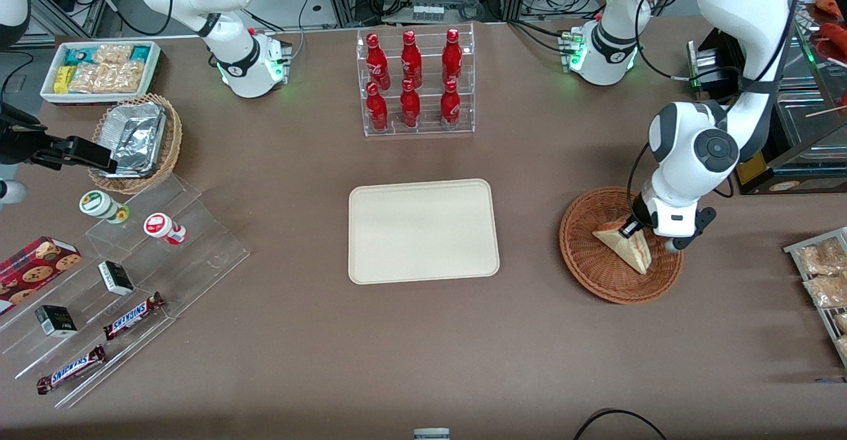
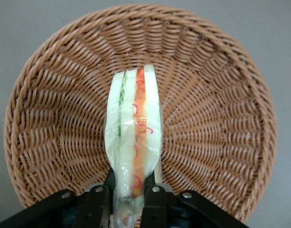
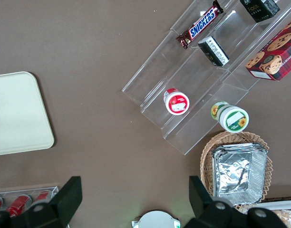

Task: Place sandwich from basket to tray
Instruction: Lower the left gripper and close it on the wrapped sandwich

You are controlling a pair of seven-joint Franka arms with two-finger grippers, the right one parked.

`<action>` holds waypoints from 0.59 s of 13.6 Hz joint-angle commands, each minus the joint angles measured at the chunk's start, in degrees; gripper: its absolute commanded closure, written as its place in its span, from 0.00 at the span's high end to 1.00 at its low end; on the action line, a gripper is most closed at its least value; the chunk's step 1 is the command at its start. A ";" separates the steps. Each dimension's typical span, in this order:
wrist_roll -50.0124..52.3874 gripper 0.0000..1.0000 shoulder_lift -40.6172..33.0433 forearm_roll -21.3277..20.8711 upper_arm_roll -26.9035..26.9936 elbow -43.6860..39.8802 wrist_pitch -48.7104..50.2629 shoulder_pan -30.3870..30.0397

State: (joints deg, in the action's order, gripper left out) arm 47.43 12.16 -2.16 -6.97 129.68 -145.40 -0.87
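The pincer (image 2: 128, 199) clamps the sandwich (image 2: 134, 142) on its two bread faces, inside the basket (image 1: 589, 268). The wedge stands on edge, filling stripes running lengthwise away from the fingers. Bare counter (image 1: 529, 228) separates basket from tray (image 1: 423, 228).

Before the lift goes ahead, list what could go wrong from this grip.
1. The gripper is shut on the sandwich at one narrow end only, so the wrapped wedge may swing or slip out on the way to the tray.
2. The clear wrap looks slick; the fingers may hold film more than bread.
3. The sandwich sits low in the basket; a sideways move before rising could catch the rim and drag it.
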 commanded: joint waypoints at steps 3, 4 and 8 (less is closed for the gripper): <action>1.17 0.00 -3.45 -3.62 -0.75 -11.25 17.55 0.78; 1.43 0.00 -3.29 -4.07 -2.15 -15.90 23.26 1.04; 1.61 0.00 -1.44 -4.08 -4.89 -29.55 37.10 5.60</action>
State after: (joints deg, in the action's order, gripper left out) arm 47.56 8.66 -5.07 -11.42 105.94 -112.73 1.89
